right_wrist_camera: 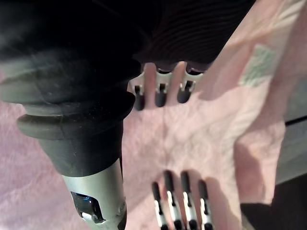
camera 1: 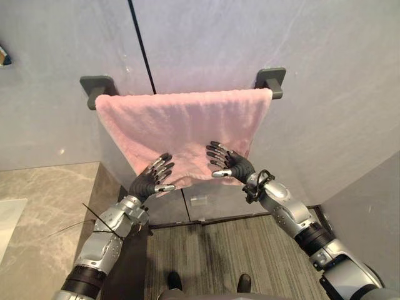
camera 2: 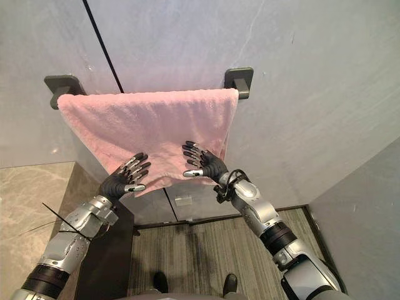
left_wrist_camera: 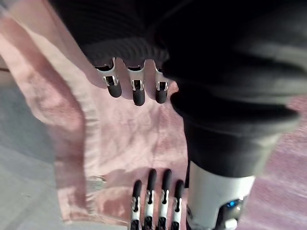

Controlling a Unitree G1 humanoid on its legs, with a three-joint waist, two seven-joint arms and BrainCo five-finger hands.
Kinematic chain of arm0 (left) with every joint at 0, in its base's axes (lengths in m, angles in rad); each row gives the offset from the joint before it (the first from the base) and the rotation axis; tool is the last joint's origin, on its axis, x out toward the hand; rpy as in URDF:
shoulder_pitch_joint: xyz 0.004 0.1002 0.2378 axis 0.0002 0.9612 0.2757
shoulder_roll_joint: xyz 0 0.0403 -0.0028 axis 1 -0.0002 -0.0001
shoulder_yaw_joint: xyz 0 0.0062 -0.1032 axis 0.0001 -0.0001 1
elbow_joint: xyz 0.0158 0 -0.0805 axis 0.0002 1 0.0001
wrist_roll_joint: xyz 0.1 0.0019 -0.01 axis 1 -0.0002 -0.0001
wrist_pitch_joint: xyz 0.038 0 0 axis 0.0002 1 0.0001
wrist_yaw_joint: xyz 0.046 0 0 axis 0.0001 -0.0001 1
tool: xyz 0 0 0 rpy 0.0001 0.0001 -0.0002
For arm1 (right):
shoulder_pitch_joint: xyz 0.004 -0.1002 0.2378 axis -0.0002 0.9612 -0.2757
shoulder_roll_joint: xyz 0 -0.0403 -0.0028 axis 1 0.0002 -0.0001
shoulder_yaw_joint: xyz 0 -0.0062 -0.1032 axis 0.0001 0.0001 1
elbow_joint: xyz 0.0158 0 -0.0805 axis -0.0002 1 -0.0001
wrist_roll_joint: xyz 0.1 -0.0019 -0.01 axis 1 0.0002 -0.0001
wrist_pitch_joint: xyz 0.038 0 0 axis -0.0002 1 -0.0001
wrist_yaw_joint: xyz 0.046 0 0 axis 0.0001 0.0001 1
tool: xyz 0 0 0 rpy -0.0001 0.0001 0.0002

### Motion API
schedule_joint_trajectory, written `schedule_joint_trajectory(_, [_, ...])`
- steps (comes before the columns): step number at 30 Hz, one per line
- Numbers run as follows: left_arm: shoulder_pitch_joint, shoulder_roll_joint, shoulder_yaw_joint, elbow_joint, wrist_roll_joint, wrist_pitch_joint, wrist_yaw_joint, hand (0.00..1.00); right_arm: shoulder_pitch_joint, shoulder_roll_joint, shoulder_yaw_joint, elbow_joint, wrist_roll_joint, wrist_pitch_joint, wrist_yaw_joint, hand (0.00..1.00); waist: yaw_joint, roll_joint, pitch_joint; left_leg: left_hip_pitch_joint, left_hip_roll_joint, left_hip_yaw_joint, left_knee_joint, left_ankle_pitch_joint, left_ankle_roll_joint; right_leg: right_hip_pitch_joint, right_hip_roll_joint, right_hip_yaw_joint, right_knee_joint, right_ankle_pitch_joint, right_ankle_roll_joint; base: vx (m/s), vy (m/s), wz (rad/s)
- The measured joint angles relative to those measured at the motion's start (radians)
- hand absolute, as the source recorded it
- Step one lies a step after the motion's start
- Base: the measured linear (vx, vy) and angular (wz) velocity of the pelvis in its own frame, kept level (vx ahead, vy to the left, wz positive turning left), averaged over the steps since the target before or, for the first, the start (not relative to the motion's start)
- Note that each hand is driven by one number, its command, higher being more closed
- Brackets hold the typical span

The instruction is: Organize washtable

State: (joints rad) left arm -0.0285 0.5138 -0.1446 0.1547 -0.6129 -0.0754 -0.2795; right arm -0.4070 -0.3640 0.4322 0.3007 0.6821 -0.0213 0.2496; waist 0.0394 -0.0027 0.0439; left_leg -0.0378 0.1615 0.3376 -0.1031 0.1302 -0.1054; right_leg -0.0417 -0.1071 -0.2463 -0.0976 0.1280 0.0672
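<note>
Left hand (camera 1: 150, 181), right hand (camera 1: 234, 165) both released, fingers spread by towel (camera 1: 181, 122); soft, limp. I'd pinch its lower hem.

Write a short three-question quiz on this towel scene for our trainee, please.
1. True or false: the towel lies crumpled in a basket.
2. The left hand and right hand are: A) shut on the towel; B) open, fingers straight, at its lower part; C) down at the robot's sides.
3. Fill in: the towel hangs between two dark grey ____ on the wall.
Key: 1 false; 2 B; 3 brackets.
</note>
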Motion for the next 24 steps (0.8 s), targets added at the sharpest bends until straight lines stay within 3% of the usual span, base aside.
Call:
schedule_joint_trajectory(2, [0.001, -0.01, 0.019, 0.026, 0.022, 0.002, 0.001, 0.0, 0.036, 0.0, -0.049, 0.0, -0.026, 0.001, -0.006, 0.0, 0.002, 0.0, 0.0, 0.0, 0.0, 0.003, 0.0, 0.0, 0.0, 0.0, 0.0, 0.001, 0.0, 0.0, 0.0, 0.02, -0.001, 0.0])
schedule_joint_trajectory(8, [0.047, -0.116, 0.209, 0.088, 0.091, 0.002, 0.023, 0.0, 0.298, 0.016, -0.285, -0.001, -0.079, 0.008, -0.007, 0.0, -0.002, 0.0, 0.0, 0.006, 0.003, 0.005, 0.0, -0.001, 0.0, 0.004, 0.0, 0.004, 0.0, -0.002, -0.002, -0.01, 0.001, -0.02])
schedule_joint_trajectory(12, [0.124, -0.174, 0.31, 0.087, 0.122, 0.002, 0.023, 0.0, 0.442, 0.11, -0.471, -0.001, -0.105, 0.011, -0.008, 0.0, -0.029, 0.0, 0.0, 0.011, 0.002, 0.0, 0.0, -0.01, -0.003, 0.008, 0.002, 0.0, 0.0, -0.016, 0.003, -0.01, -0.001, -0.02])
schedule_joint_trajectory(15, [0.158, -0.229, 0.359, 0.076, 0.127, 0.002, 0.024, 0.0, 0.507, 0.168, -0.57, -0.001, -0.106, 0.011, -0.012, 0.0, -0.028, 0.0, 0.0, 0.013, -0.002, -0.004, 0.0, -0.013, -0.005, 0.013, -0.001, -0.002, -0.002, -0.016, 0.004, -0.01, 0.011, 0.06])
schedule_joint_trajectory(24, [0.298, -0.404, 0.386, 0.039, 0.128, 0.012, 0.024, 0.0, 0.543, 0.317, -0.725, -0.002, -0.125, 0.001, -0.086, 0.0, -0.026, 0.005, -0.003, 0.016, -0.006, -0.005, 0.0, -0.013, -0.003, 0.02, -0.006, -0.008, -0.001, -0.023, 0.013, 0.01, 0.0, 0.02])
